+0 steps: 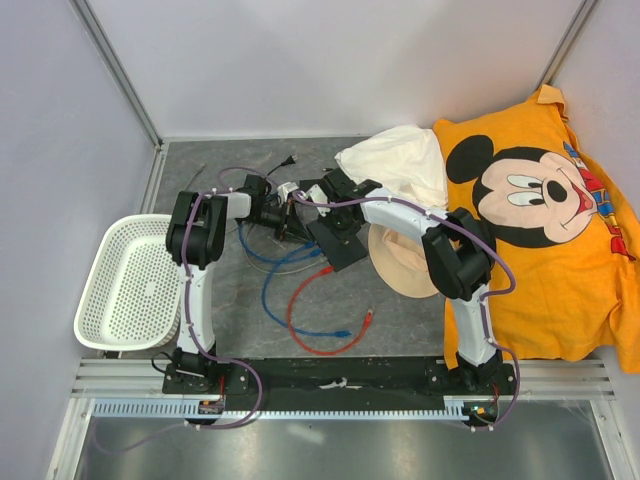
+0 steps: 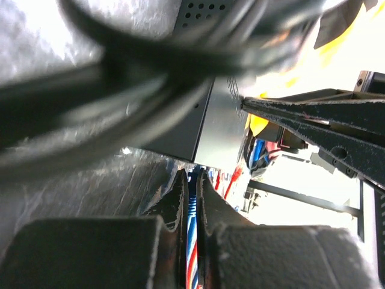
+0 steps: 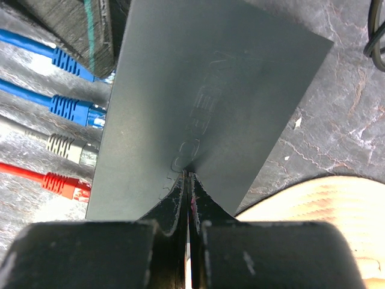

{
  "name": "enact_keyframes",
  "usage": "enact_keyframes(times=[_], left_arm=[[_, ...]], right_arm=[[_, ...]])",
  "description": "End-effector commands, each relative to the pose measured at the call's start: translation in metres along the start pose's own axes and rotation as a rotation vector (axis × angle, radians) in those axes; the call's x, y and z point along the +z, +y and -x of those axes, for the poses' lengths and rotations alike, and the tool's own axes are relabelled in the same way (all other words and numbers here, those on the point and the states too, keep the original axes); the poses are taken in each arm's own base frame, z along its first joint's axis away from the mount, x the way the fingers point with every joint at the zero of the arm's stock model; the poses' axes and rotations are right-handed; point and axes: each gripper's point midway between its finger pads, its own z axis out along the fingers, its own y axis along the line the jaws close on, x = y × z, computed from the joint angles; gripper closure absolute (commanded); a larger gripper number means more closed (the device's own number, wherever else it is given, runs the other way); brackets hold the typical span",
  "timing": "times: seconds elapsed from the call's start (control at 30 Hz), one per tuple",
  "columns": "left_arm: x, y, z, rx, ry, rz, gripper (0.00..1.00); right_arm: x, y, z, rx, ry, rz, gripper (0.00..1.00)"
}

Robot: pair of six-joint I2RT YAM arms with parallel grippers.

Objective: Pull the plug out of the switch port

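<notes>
One grey surface [image 1: 400, 335] is carrying every item below.

One orange cartoon-mouse shirt [image 1: 560, 290] is lying spread over the right side, well apart from both hands.

One white mesh basket [image 1: 128, 290] is sitting at the left edge, beside the left arm.

One cream cloth [image 1: 400, 165] is lying bunched at the back, against the shirt.

One tan hat [image 1: 400, 270] is lying just right of the box, with the right forearm passing over it.

One flat black switch box [image 1: 338, 243] is lying mid-surface, set diagonally between the two hands. The right hand [image 3: 189, 174] is pressing its tips down on the box's top face, fingers closed together with nothing between them.

One switch port [image 3: 103, 120] row is running along the narrow edge of the box that is facing the left hand. Four plugs are sitting side by side at it.

One left hand [image 2: 192, 180] is reaching in low from the left, its fingers closed on the blue plug [image 2: 192, 208], the end one of the row. One of its fingers is hiding where that plug is meeting the port.

Three neighbouring plugs are lining up beside it: a second blue plug [image 3: 69, 108], a grey plug [image 3: 66, 147] and a red plug [image 3: 60, 182].

Loose loops of blue cable [image 1: 275, 300] and red cable [image 1: 310, 335] are trailing toward the near edge.

Several dark cords [image 2: 120, 72] are crossing blurred in front of the left wrist camera, covering part of the box.
</notes>
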Motion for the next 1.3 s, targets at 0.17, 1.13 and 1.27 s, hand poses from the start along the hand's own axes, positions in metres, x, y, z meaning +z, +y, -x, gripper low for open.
enact_keyframes(times=[0.17,1.13,1.27], left_arm=[[-0.029,0.023,-0.033,-0.074,0.042,0.031,0.98],[-0.213,0.020,0.159,0.472,-0.288,0.705,0.98],[-0.221,0.032,0.169,0.484,-0.292,0.770,0.99]], right_arm=[[0.042,0.010,-0.034,0.006,0.118,0.015,1.00],[0.041,0.002,-0.021,-0.025,0.091,-0.041,1.00],[0.040,0.001,-0.021,-0.033,0.089,-0.048,1.00]])
